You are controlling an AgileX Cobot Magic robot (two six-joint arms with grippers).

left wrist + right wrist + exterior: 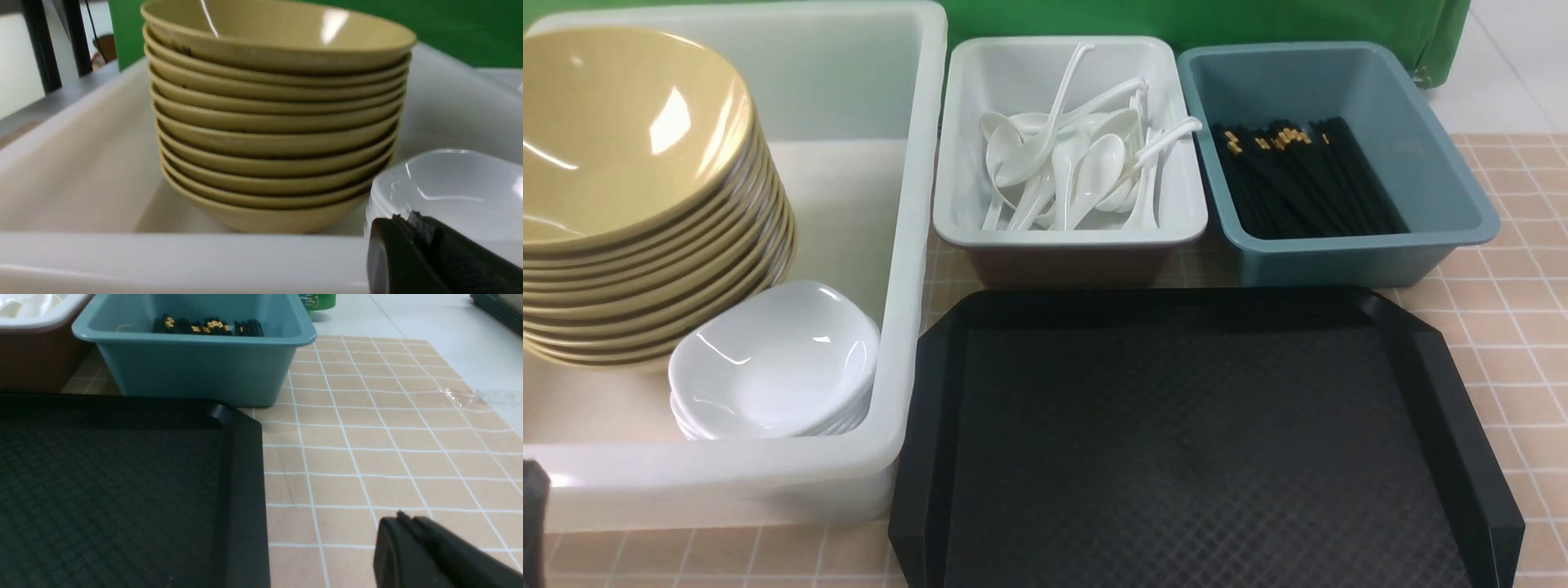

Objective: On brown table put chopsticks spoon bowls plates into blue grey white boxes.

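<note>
The chopsticks (1303, 175) lie bundled in the blue box (1437, 175) at the far right of the table: thin black sticks with small gold bands at their far ends. Beside it to the left, the grey box (956, 139) holds a loose heap of glossy white spoons (1078, 159) with deep bowls and curved handles. Both boxes are smooth moulded plastic, rectangular with rounded rims.

The large white box (907, 269) on the left is milky and slightly see-through. In it stands a stack of shallow, round, tan bowls (645, 204), shiny and nested rim over rim, and just in front of them a short stack of small white plates (776, 363) with rounded square outlines.

A black tray (1201, 441) with a diamond-embossed floor and clipped corners lies empty in front of the two small boxes. The table (1515, 327) shows a brown tile pattern with pale lines.

The left gripper (408, 222) hangs near the front wall of the white box, fingers pressed together, holding nothing. The right gripper (402, 520) sits above bare table right of the tray, also closed and seemingly empty, though only its tip shows.
</note>
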